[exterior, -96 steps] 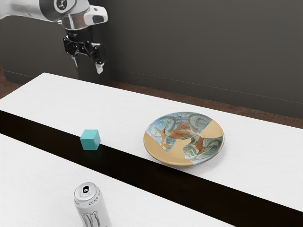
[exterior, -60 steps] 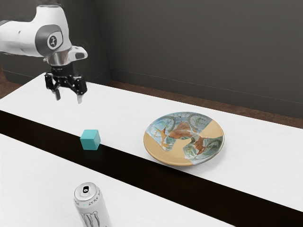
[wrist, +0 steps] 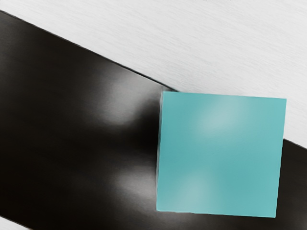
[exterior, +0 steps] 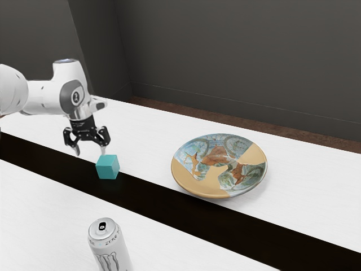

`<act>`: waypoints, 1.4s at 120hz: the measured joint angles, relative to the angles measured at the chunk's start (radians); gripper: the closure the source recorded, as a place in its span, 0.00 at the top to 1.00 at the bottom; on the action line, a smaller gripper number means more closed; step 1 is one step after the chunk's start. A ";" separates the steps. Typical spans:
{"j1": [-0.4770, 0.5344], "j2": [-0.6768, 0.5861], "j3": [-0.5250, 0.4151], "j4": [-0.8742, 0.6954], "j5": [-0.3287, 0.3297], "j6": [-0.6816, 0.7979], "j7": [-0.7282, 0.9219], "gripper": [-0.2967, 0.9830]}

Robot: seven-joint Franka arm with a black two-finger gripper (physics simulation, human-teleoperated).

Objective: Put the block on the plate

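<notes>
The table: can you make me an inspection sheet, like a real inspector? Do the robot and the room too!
Surface: white table with a dark stripe running across.
Job's things: teal block at the stripe's edge, not on the plate; the patterned plate has nothing on it.
Clutter: one can, upright.
Grippers: one gripper, close to the block; its fingers are apart, holding nothing.
Cables: nothing seen.
Surroundings: dark grey wall, brown floor.
</notes>
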 joint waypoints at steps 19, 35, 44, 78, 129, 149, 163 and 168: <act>0.000 0.038 0.000 -0.003 -0.015 0.042 -0.014 0.77; 0.000 0.056 -0.001 -0.019 -0.029 0.074 -0.024 0.77; 0.000 0.069 -0.002 -0.021 -0.037 0.090 -0.028 0.77; 0.000 0.077 -0.020 -0.009 -0.046 0.138 -0.039 0.77; 0.000 0.150 -0.054 0.051 -0.073 0.171 -0.057 0.77; 0.001 0.170 -0.054 0.052 -0.086 0.175 -0.062 0.77; 0.002 0.178 -0.054 0.056 -0.089 0.177 -0.065 0.77; 0.003 0.183 -0.054 0.059 -0.090 0.177 -0.066 0.77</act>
